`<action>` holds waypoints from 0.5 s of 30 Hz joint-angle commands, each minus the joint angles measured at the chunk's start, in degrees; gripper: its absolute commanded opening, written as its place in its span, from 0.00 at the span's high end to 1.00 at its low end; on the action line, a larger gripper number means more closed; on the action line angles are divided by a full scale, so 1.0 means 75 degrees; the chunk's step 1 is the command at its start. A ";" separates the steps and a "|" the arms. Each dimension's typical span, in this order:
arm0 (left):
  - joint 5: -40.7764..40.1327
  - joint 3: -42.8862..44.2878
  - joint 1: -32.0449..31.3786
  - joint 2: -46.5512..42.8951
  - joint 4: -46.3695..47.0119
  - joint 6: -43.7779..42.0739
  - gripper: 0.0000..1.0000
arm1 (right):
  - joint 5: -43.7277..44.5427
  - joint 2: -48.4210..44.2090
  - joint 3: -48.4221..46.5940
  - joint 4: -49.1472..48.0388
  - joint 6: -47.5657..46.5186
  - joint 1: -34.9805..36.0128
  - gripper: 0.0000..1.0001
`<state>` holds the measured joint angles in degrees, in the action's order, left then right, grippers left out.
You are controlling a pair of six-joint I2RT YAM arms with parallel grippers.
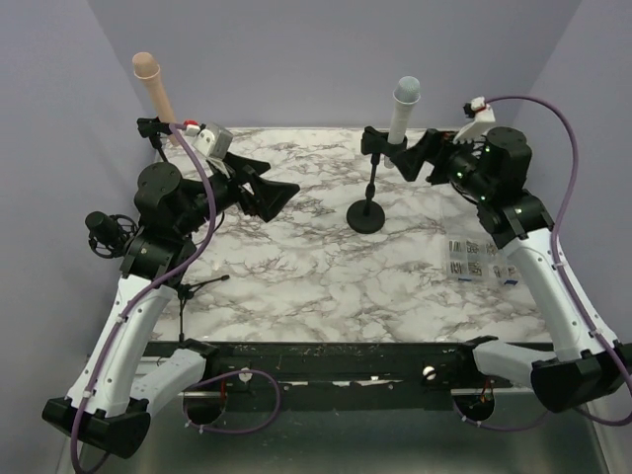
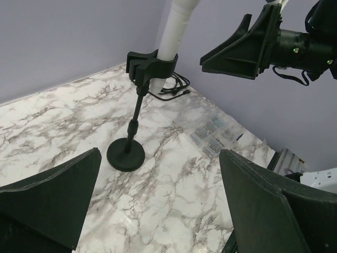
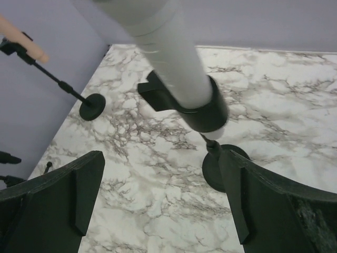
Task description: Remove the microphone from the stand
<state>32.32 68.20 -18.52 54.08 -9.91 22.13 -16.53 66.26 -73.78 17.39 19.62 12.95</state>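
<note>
Left gripper [image 1: 281, 178] and right gripper [image 1: 407, 158] gape wide; microphone [image 1: 402, 109] sits clipped in stand [image 1: 368, 215]; packets [image 1: 479, 262] print unreadable

lavender walls [image 1: 326, 59], marble-patterned table [image 1: 296, 276]

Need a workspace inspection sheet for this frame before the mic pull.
Surface: marble tabletop, no spills seen.
Job's things: grey microphone seated in the clip of the black stand, not yet removed.
Clutter: clear packet at right; second stand holding a tan microphone, back left.
Grippers: right gripper open, beside the grey microphone, not touching; left gripper open, empty.
Cables: purple cables along both arms; black cable bundle behind the black stand.
Surroundings: purple walls.
</note>
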 commanded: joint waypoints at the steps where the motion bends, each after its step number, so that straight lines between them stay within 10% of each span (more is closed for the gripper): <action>1: 0.0116 -0.0162 -0.0058 -0.0081 -0.0218 -0.0328 0.01 | 0.1905 0.0457 -0.0804 0.0013 -0.0561 0.1484 0.00; 7: -0.0064 -0.0343 -0.0096 -0.0186 -0.0206 -0.0488 0.01 | 0.5715 0.0865 -0.1244 -0.0019 -0.0606 0.2753 0.00; 15: 0.0484 -0.0611 -0.0097 -0.0214 0.0340 -0.0237 0.01 | 0.6710 0.1357 -0.1606 -0.0636 -0.0998 0.2932 0.00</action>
<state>33.30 63.96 -18.90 52.77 -9.91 19.66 24.86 73.56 -81.82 15.11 14.70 34.46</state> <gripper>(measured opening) 0.981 0.998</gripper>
